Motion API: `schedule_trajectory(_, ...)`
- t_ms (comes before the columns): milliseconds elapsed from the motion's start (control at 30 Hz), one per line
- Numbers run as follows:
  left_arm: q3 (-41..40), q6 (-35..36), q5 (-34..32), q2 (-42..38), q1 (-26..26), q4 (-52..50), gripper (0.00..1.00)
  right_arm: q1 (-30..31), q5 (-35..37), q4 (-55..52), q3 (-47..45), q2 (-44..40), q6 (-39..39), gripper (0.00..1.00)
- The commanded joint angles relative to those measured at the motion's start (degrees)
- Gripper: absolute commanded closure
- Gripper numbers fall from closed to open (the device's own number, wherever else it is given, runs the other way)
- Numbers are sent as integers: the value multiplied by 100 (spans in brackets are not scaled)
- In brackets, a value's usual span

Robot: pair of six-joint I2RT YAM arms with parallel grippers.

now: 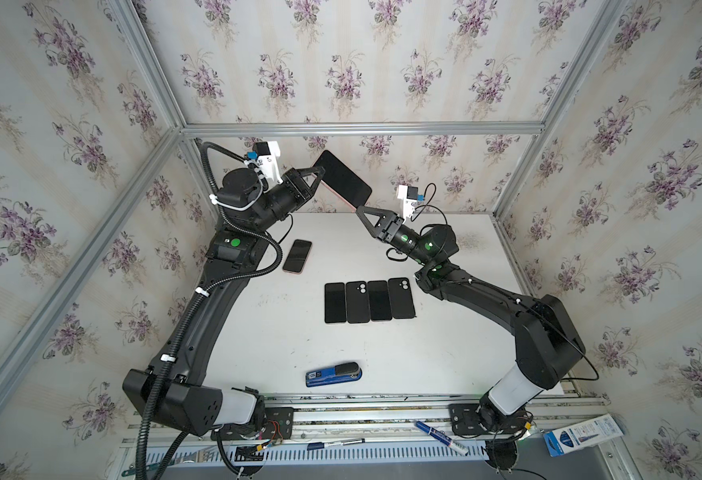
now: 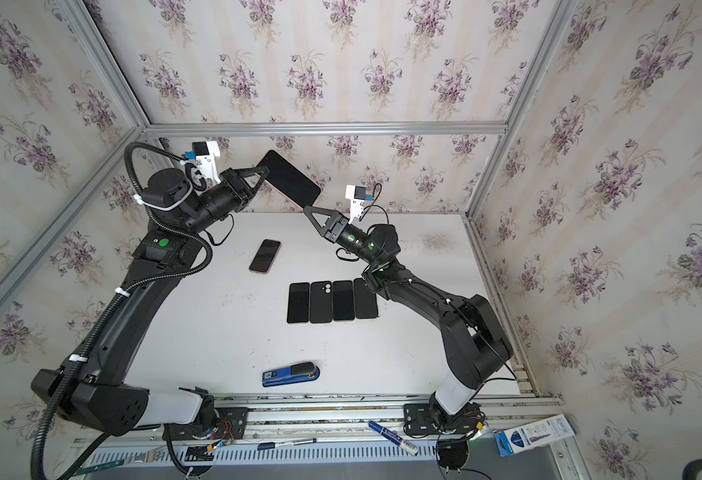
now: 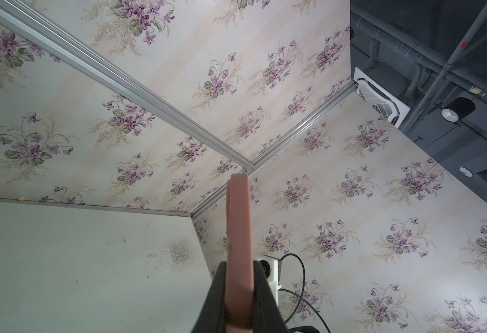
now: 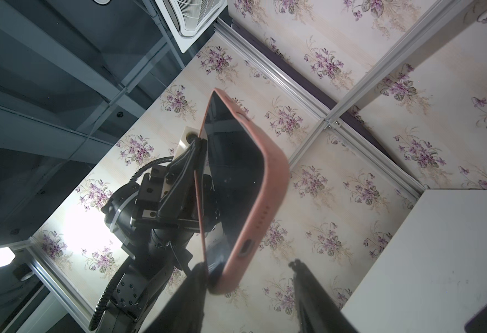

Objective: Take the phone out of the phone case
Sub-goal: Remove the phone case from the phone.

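We saw the phone (image 1: 343,178) held in the air above the far edge of the table (image 1: 258,332), tilted, between the two arms. It was a flat slab with a glossy black screen that caught reflections. It sat in its case (image 4: 265,184), a matte salmon-pink shell with rounded corners. One narrow end of the case had an oval port cutout and a row of tiny holes, and a long side had a raised button bump.

The left gripper (image 1: 319,173) pinched the cased phone by a corner at its upper short end, its black jaws pressed flat on both faces. The right gripper (image 1: 361,210) was at the phone's lower corner with its jaws spread. One finger touched that corner and the other stood apart from the case.

On the white, scuffed table a second phone (image 1: 297,255) in a pink case lay face up on the left. Four black slabs (image 1: 369,301) lay side by side in the middle. A blue and black stapler (image 1: 333,374) lay near the front.
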Motion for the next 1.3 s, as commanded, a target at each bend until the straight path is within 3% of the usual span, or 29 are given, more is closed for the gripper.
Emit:
schedule_trajectory(0,2,-152,64,-45,3,539,100,7,-32,489,101,71,226,53)
schedule_trajectory(267,11,-165,69,-18,20,539,100,9,-28,678,82,135,344,72)
schedule_trajectory(400,38,-179,104,8,23,539,100,7,3,911,58,208,469,89)
schedule_trajectory(533,9,-209,101,8,29,536,100,8,-59,1164,56,315,611,100)
schedule_trajectory(867,220,-525,299,138,47,417,100,7,-533,1889,-61,521,601,100)
schedule_trajectory(1067,620,-999,725,380,47,138,100,11,-1289,1230,-144,398,-850,100)
schedule_trajectory(1267,702,-1172,902,371,29,-86,100,7,-1237,-210,-57,205,-2804,100)
